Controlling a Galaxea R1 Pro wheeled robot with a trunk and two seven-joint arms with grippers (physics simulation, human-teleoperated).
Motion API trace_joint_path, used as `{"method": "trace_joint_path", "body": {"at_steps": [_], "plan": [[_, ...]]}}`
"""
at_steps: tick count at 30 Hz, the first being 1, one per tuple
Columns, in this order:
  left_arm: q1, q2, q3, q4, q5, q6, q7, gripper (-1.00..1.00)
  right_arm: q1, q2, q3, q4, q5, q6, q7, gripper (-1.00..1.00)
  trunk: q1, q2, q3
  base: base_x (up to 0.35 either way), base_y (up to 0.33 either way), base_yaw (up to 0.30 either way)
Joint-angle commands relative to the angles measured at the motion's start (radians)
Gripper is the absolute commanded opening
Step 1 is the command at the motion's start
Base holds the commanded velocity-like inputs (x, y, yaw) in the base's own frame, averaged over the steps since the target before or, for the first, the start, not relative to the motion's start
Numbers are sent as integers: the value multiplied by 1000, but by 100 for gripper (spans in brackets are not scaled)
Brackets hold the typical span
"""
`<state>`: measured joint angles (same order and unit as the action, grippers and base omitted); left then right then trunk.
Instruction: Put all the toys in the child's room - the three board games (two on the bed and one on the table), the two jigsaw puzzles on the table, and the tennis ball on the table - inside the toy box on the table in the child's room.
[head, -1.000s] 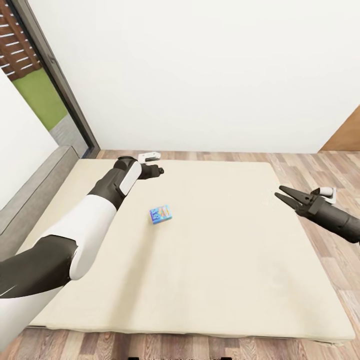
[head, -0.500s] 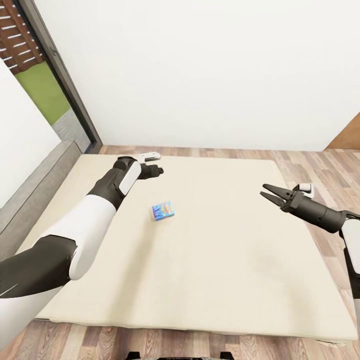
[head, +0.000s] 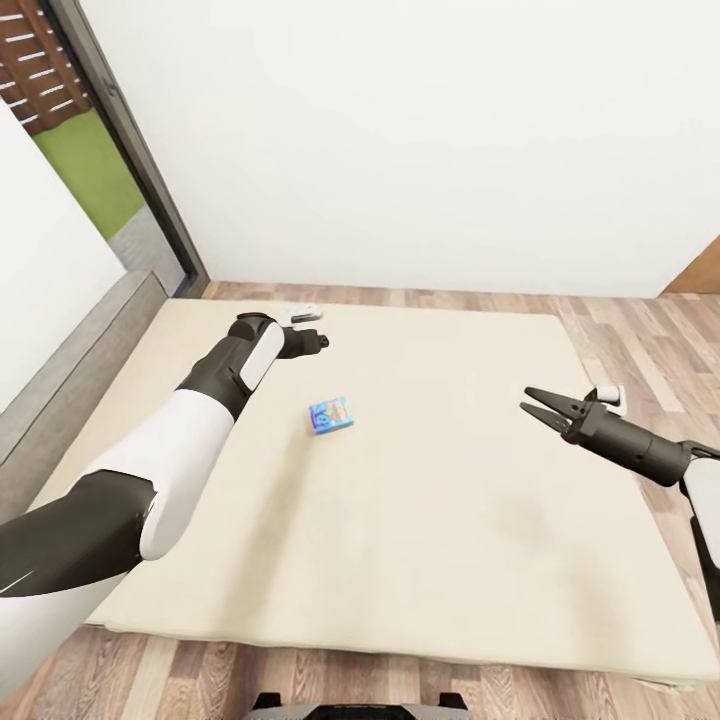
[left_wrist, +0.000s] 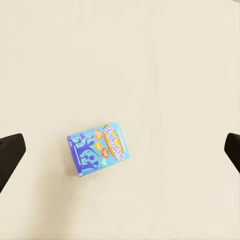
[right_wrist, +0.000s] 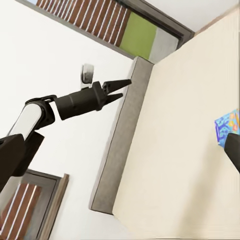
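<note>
Right hand (head: 533, 407) moved inward over bed (head: 450, 560); both hands open, empty. Next: left hand (head: 322, 340) descends onto board game (head: 331, 414).

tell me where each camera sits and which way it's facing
Head view: from the robot's head, looking down over the bed; both arms, the open right hand.
Left wrist view: above the mattress, facing down at the board game; dark fingertips at both edges.
Right wrist view: faces across the bed toward the open left hand and wall.
All three views share the board game.
</note>
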<state>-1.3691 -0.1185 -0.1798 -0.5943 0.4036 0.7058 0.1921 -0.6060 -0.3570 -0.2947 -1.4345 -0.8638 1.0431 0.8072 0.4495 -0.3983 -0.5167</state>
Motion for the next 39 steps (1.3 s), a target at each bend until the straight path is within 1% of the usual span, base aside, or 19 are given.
{"method": "trace_joint_path", "body": {"at_steps": [1, 13, 16, 24, 31, 35, 39], "plan": [[-1, 1, -4, -1, 11, 3, 9, 100, 2, 0, -1, 0, 4, 4, 6, 100, 0, -2, -3, 0, 0, 18], [-1, 2, -4, -1, 11, 2, 7, 100, 11, 3, 0, 0, 2, 4, 8, 100, 0, -2, -23, 0, 0, -27], [-1, 2, -4, -2, 11, 2, 7, 100, 12, 7, -1, -3, 3, 4, 8, 100, 0, -2, -28, 0, 0, -79], [-1, 2, -4, -1, 11, 1, 7, 100, 18, 15, -1, -4, 3, 4, 7, 100, 0, -2, -31, 0, 0, -31], [-1, 3, -4, -1, 12, -1, 7, 100, 18, 17, 1, -10, 3, 4, 5, 100, 0, -2, -35, 0, 0, -169], [-1, 4, -4, -1, 12, -2, 6, 100, 20, 27, 1, -45, 5, 4, 2, 100, 0, -2, -39, 0, 0, -173], [-1, 5, -5, -1, 12, -2, 6, 100, 19, 32, 0, -53, 5, 4, 1, 100, 0, -2, -42, 0, 0, -74]]}}
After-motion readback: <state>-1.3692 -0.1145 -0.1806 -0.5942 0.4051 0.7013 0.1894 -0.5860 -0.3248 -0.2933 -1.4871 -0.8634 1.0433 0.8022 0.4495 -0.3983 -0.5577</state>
